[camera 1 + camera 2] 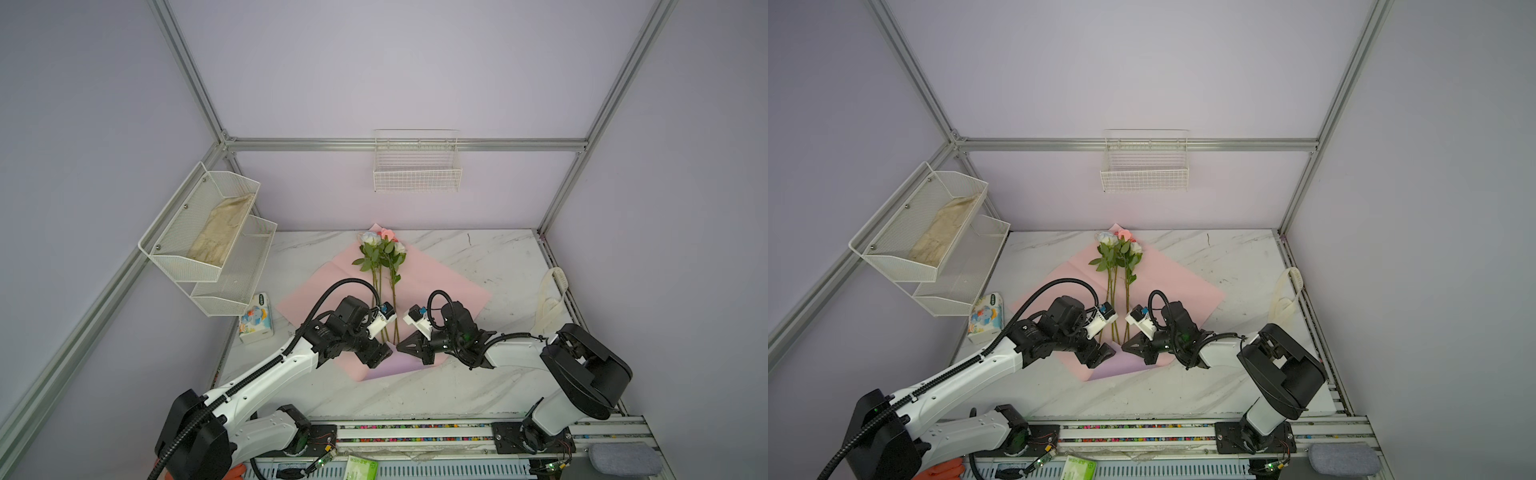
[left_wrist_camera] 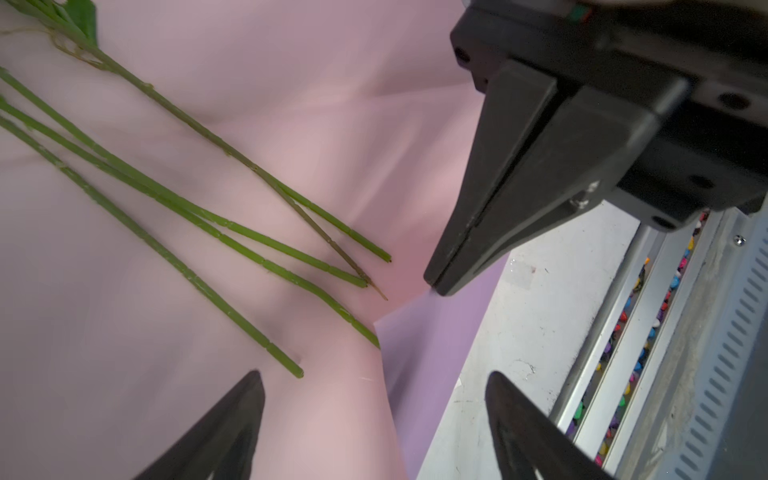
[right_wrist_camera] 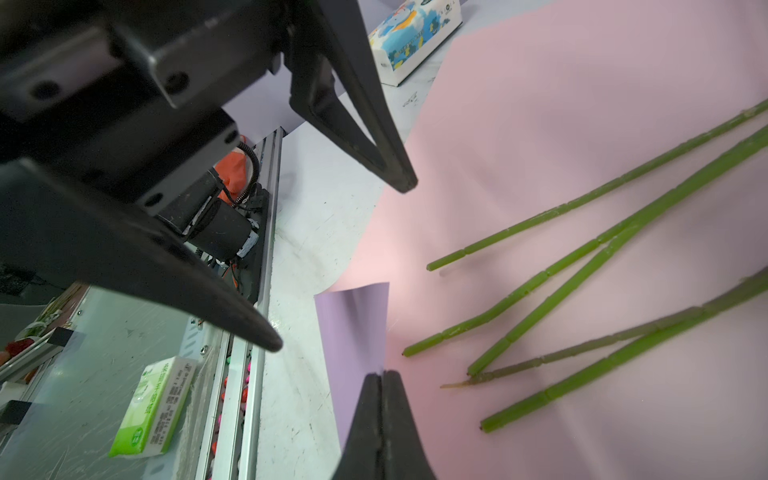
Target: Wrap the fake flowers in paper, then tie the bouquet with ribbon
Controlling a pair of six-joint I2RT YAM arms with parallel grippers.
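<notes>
Pink paper (image 1: 436, 286), near corner curled up lilac, bare marble table (image 1: 457, 386) around; right gripper (image 3: 380, 375) clamped on that corner; left gripper (image 2: 374, 376) spread wide, empty, beside stem ends of flowers (image 1: 380, 254).

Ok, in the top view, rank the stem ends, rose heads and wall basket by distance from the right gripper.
From the right gripper:
1. stem ends: just beside its tip.
2. rose heads: at the pink paper's far corner.
3. wire basket: on the back wall.

Marble table (image 1: 457, 257) w/ pink paper (image 1: 436, 291), tissue box (image 1: 256, 319), cream ribbon (image 1: 550, 299).
</notes>
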